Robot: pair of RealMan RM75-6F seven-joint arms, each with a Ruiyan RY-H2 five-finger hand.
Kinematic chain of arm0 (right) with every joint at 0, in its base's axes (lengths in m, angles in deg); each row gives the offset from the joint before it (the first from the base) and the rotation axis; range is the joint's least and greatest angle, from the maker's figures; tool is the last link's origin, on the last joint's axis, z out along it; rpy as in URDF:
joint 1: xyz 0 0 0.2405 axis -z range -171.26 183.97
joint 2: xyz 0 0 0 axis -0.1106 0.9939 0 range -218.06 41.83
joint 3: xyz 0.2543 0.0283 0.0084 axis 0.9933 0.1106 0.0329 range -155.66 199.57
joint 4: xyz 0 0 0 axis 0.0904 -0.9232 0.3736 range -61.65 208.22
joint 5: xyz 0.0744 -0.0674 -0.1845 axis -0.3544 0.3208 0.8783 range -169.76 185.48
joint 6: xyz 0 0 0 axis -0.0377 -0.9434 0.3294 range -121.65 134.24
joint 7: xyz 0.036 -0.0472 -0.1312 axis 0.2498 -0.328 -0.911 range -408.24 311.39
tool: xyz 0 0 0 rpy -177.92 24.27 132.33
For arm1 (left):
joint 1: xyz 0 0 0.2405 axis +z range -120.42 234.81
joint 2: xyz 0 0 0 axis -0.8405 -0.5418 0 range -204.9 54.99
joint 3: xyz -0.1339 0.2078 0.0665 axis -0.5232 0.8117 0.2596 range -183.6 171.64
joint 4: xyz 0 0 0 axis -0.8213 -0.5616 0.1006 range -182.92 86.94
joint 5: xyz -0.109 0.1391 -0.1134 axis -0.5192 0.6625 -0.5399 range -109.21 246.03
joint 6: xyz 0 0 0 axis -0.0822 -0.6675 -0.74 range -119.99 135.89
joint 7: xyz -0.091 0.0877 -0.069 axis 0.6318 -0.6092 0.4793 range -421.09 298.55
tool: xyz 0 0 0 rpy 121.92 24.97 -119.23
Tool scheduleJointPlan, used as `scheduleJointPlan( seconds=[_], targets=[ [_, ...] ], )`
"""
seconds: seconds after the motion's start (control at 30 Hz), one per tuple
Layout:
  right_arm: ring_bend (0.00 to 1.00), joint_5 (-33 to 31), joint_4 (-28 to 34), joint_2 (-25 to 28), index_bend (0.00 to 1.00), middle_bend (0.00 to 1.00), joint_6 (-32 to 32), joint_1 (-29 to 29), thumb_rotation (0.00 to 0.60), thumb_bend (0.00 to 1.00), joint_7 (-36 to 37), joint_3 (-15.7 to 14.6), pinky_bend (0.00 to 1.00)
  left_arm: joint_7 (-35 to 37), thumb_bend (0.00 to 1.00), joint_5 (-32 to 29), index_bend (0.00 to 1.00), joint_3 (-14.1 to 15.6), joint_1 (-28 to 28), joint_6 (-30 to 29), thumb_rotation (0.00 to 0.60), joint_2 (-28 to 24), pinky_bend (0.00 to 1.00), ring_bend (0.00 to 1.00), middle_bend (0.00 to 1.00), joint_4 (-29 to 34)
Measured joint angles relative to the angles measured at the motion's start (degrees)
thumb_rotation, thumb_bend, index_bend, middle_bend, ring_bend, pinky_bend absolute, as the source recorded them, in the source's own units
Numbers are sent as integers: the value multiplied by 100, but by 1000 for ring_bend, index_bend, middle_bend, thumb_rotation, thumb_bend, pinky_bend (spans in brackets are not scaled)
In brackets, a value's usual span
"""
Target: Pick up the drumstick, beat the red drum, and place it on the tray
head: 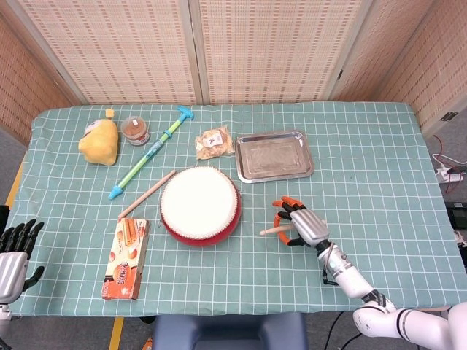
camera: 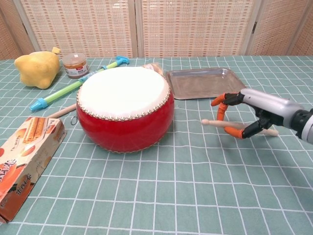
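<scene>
right now your right hand point(camera: 259, 113) grips the drumstick point(camera: 221, 124), its orange-tipped fingers point(camera: 221, 108) curled around the shaft and the thumb under it, and in the chest view the stick sits above the table point(camera: 195, 196) with its rounded tip pointing toward the red drum point(camera: 124, 110). you can see the same grip from the head view, where the right hand point(head: 305, 224) sits just to the right of the drum and the stick's tip pokes out to its left. the drum stands near the middle of the green checked cloth, white skin facing up. the metal tray point(head: 273, 155) lies beyond the drum, close to the hand, with nothing on it. your left hand point(head: 14, 251) shows only at the lower left edge of the head view, off the table, dark fingers spread and holding nothing. a second wooden stick point(head: 147, 195) lies left of the drum, next to the snack box point(head: 126, 257). further back are a yellow plush toy point(head: 100, 141), a small jar point(head: 135, 130), a green and blue toy point(head: 152, 152) and a wrapped snack point(head: 214, 142).
</scene>
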Motion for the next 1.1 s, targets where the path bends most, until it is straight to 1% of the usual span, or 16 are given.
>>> scheduleJointPlan(
  seconds=[0.1, 0.3, 0.33, 0.4, 0.43, 0.57, 0.63, 0.73, 0.83, 0.97, 1.1],
  targets=[
    [79, 206, 83, 155, 587, 174, -227, 44, 600, 481, 1134, 13, 124, -28, 241, 21, 0, 0, 5, -24, 600, -26, 0, 0, 0, 46],
    [87, 678, -16, 366, 587, 185, -725, 87, 600, 481, 3799, -41, 135, -69, 242, 54, 0, 6, 12, -52, 600, -82, 0, 0, 0, 133],
    [92, 761, -84, 381, 587, 185, -820, 87, 600, 481, 4349, -59, 138, -76, 242, 57, 0, 8, 13, -54, 600, -88, 0, 0, 0, 143],
    [102, 869, -218, 381, 587, 186, -953, 81, 600, 481, 5160, -87, 143, -95, 241, 63, 0, 12, 14, -54, 600, -102, 0, 0, 0, 164],
    [104, 933, -330, 367, 587, 186, -1035, 72, 600, 481, 5682, -106, 147, -103, 241, 64, 0, 13, 13, -51, 600, -105, 0, 0, 0, 170],
    [111, 1112, -872, 230, 582, 187, -1223, 4, 600, 481, 7151, -187, 157, -123, 241, 57, 0, 17, 8, -27, 600, -115, 0, 0, 0, 189],
    [120, 1185, -1233, 104, 548, 192, -1264, -60, 600, 482, 7769, -242, 162, -128, 240, 51, 0, 17, 3, -12, 600, -113, 0, 0, 0, 188],
    [134, 1264, -1764, -126, 499, 202, -1250, -171, 600, 494, 8434, -341, 171, -123, 240, 46, 0, 15, -5, 4, 600, -106, 0, 0, 0, 178],
    [157, 1291, -2165, -360, 491, 214, -1222, -258, 600, 503, 8983, -419, 195, -110, 241, 45, 0, 15, -9, 13, 600, -96, 0, 0, 0, 159],
    [171, 1304, -2565, -624, 486, 218, -1214, -339, 600, 504, 9517, -504, 211, -81, 240, 51, 0, 19, -8, 13, 600, -85, 0, 0, 0, 137],
    [192, 1347, -2870, -765, 437, 226, -1329, -364, 600, 530, 9930, -600, 226, -61, 240, 48, 0, 25, 0, 14, 600, -69, 0, 0, 0, 107]
  ],
)
